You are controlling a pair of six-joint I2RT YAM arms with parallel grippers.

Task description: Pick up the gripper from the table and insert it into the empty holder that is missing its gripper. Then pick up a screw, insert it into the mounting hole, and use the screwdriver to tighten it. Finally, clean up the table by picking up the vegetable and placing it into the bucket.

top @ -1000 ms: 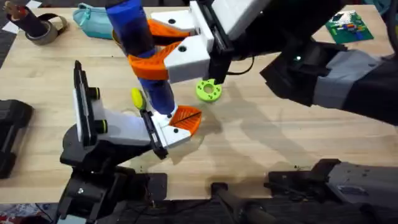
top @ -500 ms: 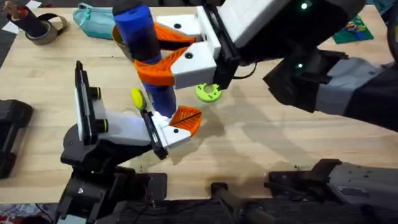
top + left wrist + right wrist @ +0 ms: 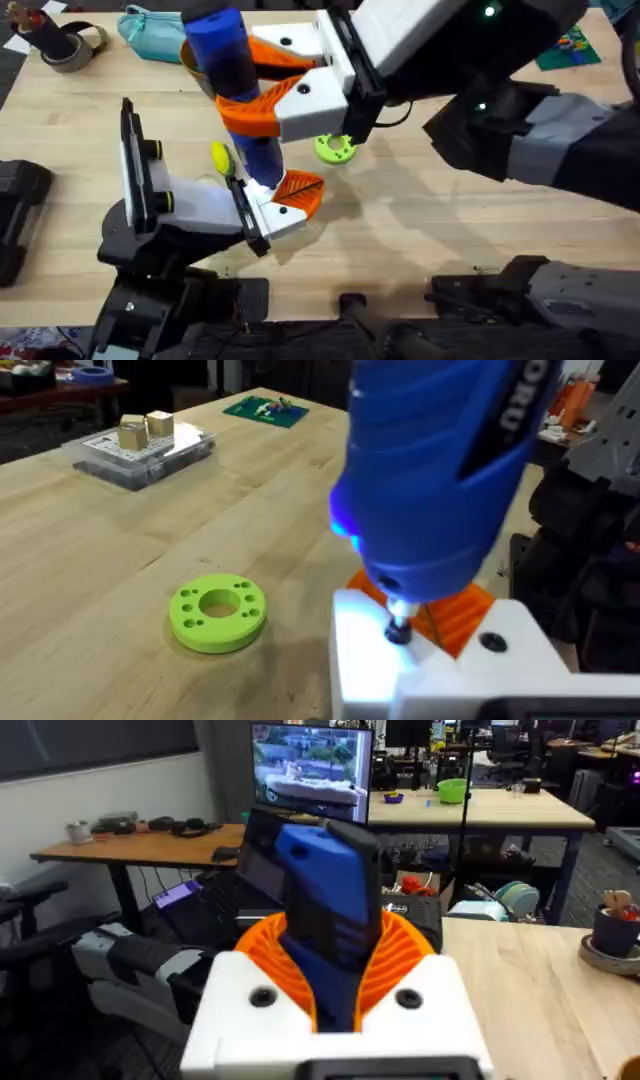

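One screwdriver (image 3: 232, 85), tip down on the left gripper (image 3: 283, 203).

Your right gripper (image 3: 268, 82) clamps the screwdriver's blue body upright between orange pads; its metal tip (image 3: 398, 628) meets the white finger. You cannot tell the left fingers' spacing. Much of the bucket (image 3: 187, 56) hides behind the screwdriver.

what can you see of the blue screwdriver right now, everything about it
The screwdriver is a thick bright-blue cylinder that looks like plastic, with a darker blue band and a short metal tip. It stands nearly upright, tilted slightly, tip down. The right gripper clamps its body between white fingers with orange ribbed pads. In the left wrist view a light glows at its nose and the tip meets the white gripper part below, which the left gripper seems to steady. A green ring lies apart on the table.
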